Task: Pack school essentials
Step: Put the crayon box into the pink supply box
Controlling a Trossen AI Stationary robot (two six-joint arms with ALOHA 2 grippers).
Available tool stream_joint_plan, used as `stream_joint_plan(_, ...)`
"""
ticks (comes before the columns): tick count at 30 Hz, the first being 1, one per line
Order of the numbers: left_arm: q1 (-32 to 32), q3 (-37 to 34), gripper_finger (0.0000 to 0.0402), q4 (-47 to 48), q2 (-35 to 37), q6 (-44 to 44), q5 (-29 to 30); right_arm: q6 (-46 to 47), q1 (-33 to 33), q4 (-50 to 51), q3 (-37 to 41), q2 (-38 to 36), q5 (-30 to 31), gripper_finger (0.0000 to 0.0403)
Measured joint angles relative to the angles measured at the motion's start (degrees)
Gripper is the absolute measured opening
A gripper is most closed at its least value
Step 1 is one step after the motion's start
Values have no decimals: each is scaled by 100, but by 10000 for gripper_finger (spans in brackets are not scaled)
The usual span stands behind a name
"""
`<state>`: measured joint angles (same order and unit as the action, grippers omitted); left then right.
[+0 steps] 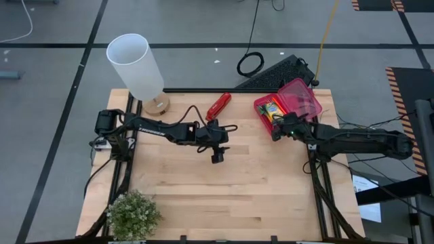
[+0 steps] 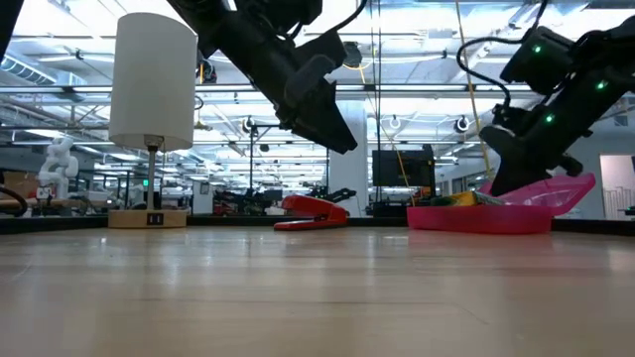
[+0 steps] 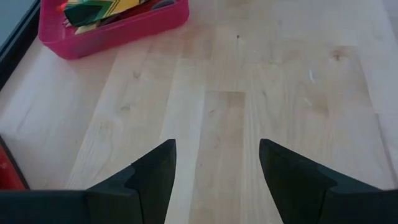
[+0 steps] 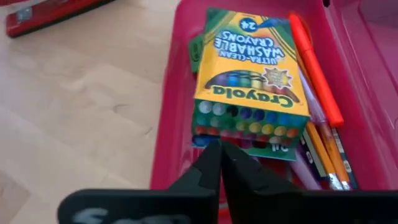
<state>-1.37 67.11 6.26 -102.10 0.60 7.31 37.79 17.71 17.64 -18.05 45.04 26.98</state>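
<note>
Right gripper (image 4: 219, 163) poised directly over the near end of the pink box (image 1: 306, 93), fingers pressed together, nothing pinched between them. Left gripper (image 3: 216, 180) held above bare table (image 1: 203, 196), well apart from the pink box, on its stapler side, jaws spread and empty. Crayon box (image 4: 249, 74) lying flat inside the pink box, on top of other contents, long axis running along the box's length, open window end with crayon tips toward the right gripper, "24" end pointing away. Orange marker (image 4: 314, 68) beside the crayon box, against the box wall, parallel to the same axis, with pencils (image 4: 323, 152) and what looks like a purple pen tucked below it. Pink lid apparently hinged open on the right side of the pink box, judging from the low view. Red stapler (image 1: 218, 106) outside, near the pink box, not to be packed. No loose essentials visible on the table; packing judged nearly complete. Likely remaining step: settling the contents flat or closing the lid. Recommended: press gently downward on the middle of the crayon box, avoid dragging the pink box, and confirm no item stands above the rim before the lid comes over.
</note>
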Motion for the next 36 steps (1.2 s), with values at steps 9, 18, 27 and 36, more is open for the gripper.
stream_joint_plan(9, 0, 0, 234, -10, 0, 2, 2, -124, 418, -419, 33, 617, -167, 17)
stream_joint_plan(18, 0, 0, 234, -17, 0, 18, 2, -271, 692, -980, 33, 1194, -177, 17)
stream_joint_plan(27, 0, 0, 234, -15, 0, 15, 4, -544, 897, -1796, 33, 1712, -164, 18)
stream_joint_plan(36, 0, 0, 234, -23, 0, 0, 4, -789, 1167, -2342, 31, 2209, -149, 18)
